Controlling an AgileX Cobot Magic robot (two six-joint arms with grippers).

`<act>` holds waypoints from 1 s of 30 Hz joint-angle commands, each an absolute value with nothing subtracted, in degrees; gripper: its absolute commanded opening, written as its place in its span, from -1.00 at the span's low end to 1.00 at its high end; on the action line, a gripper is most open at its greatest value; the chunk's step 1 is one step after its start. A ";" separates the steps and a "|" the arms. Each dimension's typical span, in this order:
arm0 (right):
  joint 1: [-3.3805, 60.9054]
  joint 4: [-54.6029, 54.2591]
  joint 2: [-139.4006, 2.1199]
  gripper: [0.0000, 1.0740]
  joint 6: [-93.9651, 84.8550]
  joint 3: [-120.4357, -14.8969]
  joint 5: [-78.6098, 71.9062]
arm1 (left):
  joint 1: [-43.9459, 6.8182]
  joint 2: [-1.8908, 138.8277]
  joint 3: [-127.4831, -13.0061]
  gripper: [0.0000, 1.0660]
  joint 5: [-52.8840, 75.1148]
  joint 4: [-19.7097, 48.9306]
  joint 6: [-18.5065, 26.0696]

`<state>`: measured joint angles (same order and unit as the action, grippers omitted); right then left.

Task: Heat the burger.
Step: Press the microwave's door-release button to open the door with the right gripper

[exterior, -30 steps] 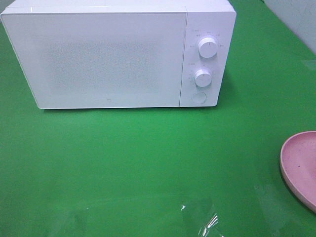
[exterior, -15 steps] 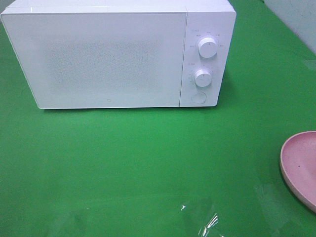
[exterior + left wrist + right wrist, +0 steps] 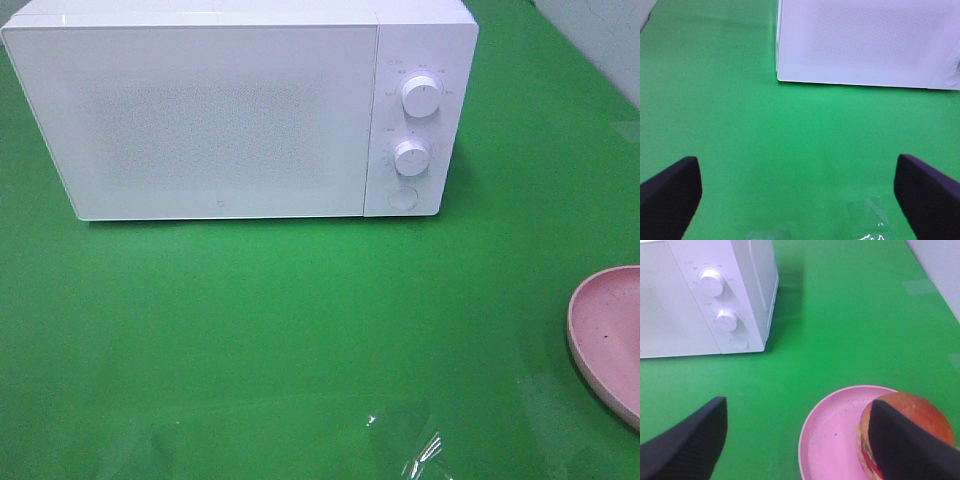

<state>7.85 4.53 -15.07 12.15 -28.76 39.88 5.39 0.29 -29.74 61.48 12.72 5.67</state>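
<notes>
Door (image 3: pixel 200 120) of the microwave (image 3: pixel 420 40) is shut, so nothing can go in yet. left fingers (image 3: pixel 670 195) are spread wide with only green surface (image 3: pixel 300 320) between them. right fingers (image 3: pixel 685 445) are also apart and hold nothing.

The burger (image 3: pixel 912 412) sits on the pink plate (image 3: pixel 832 440), right of the microwave and well apart from it. The high camera only catches the plate's edge, and the burger is out of its frame. In the right wrist view one finger covers part of the bun, and I can't tell if it touches.

Risks as I see them:
- Grabbing the burger before the door is open means an arm stuck holding it with nowhere to put it.
- The door likely swings out over the surface in front, and the left arm may be in its path.
- Pressing the round button (image 3: pixel 402 198) under the knobs could shove the whole box back if it isn't braced.
- The burger is a layered stack, so a pinch too high or too hard probably shears the top bun off the filling.
- A low grasp could catch the plate rim and drag the plate.

Orientation: upright, dome up, layers level. It's round, so there's no real long axis and it points nowhere in particular. Its only axis is vertical, so any side approach works.
</notes>
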 commanded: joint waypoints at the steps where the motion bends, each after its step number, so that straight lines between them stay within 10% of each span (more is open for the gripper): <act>1: 7.62 4.35 -18.45 0.40 11.75 -27.22 31.80 | 5.56 0.23 -29.56 0.81 60.96 13.12 5.61; 30: 7.62 5.21 -56.61 0.34 12.38 -22.23 -24.47 | 5.56 0.23 -29.56 0.81 60.96 13.12 5.61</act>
<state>7.85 4.70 -55.98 12.49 -22.35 -21.89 5.39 0.29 -29.74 61.42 12.72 5.67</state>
